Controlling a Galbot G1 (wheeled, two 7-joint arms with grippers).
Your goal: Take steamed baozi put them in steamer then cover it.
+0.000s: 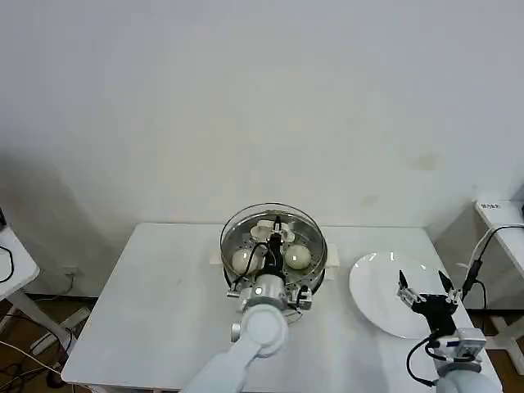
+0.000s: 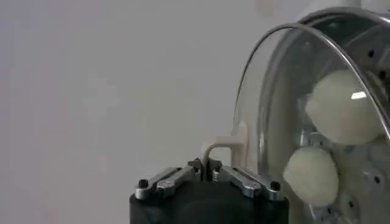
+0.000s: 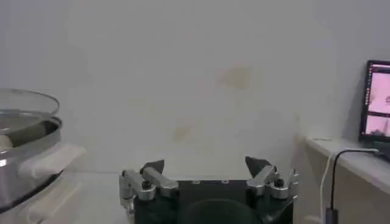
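While left claw (image 1: 277, 238) pinches cover (image 1: 274, 231) handle, right claw (image 1: 426, 282) gapes empty over plate (image 1: 378, 286).

two baozi (image 1: 242, 260) (image 1: 297, 257) – one steamer (image 1: 315, 274), one cover (image 1: 304, 218), one plate (image 1: 372, 286)

So the desk (image 1: 164, 311) is plain white, rectangular, pushed up against a pale wall (image 1: 246, 98); a flat white plate (image 1: 385, 303) sits on it over at about 3 o'clock, near the desk's edge; off past 3 o'clock there's a white side shelf (image 1: 499, 209) with a black cable (image 1: 479, 262) hanging down by it, and a lit screen (image 3: 379, 100) standing on it; down at 8 o'clock the floor has loose cables and a power strip (image 1: 49, 323), next to another white table (image 1: 12, 262).
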